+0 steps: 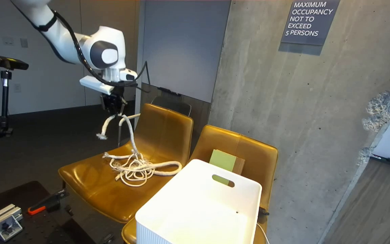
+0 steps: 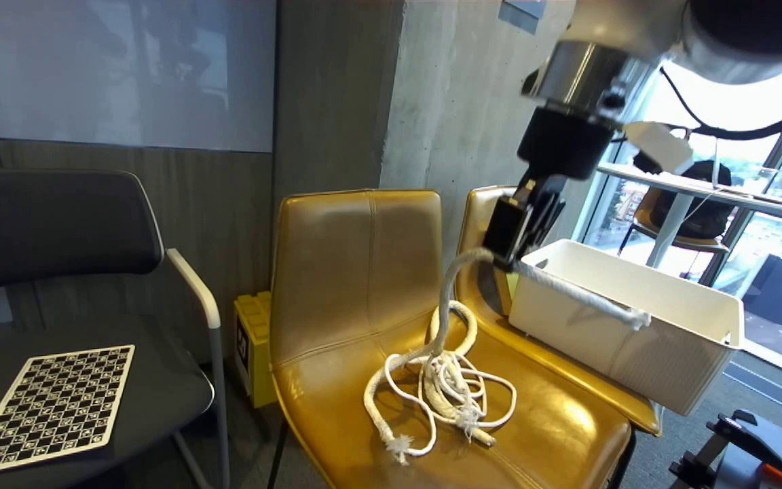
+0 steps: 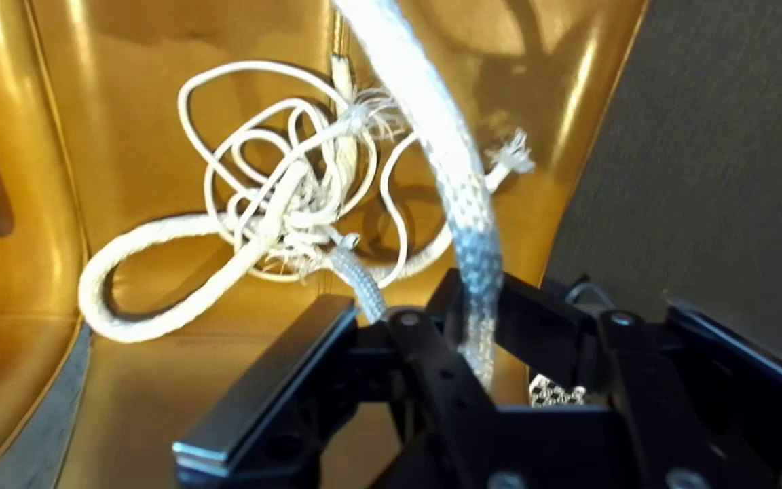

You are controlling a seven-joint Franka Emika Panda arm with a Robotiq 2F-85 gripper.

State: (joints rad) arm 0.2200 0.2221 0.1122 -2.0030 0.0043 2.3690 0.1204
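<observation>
rope (image 2: 442,370), white, braided, frayed at its ends | one length pinched between the fingertips of the black two-finger gripper (image 2: 510,255), free end jutting past them | remainder tangled below on tan-gold leather-look chair (image 2: 360,265) | white ribbed rectangular bin (image 2: 608,346) on matching chair (image 1: 259,152) alongside

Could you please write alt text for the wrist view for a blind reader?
The black gripper is closed on a thick pale rope, above a loose tangle of thick and thin rope on a golden-brown chair seat; dark floor shows at the right.
</observation>
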